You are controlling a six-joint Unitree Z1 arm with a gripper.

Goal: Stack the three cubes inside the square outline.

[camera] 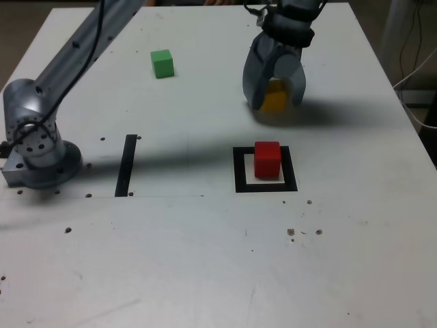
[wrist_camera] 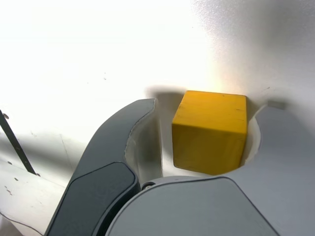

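Note:
The yellow cube (camera: 275, 100) (wrist_camera: 210, 130) rests on the white table at the back, between the fingers of my gripper (camera: 276, 103) (wrist_camera: 212, 106). The gripper is open and points down, one grey finger on each side of the cube. In the wrist view a narrow gap shows between one finger (wrist_camera: 138, 132) and the cube, while the other finger sits close against it. The red cube (camera: 267, 158) stands inside the black square outline (camera: 240, 171), nearer the front than the gripper. The green cube (camera: 162, 63) lies alone at the back, toward the exterior view's left.
The arm's grey base (camera: 34, 147) stands at the exterior view's left, and its link slants up across the back. A thin black strip (camera: 126, 165) lies on the table between the base and the square. Cables hang beyond the table's right edge (camera: 416, 61).

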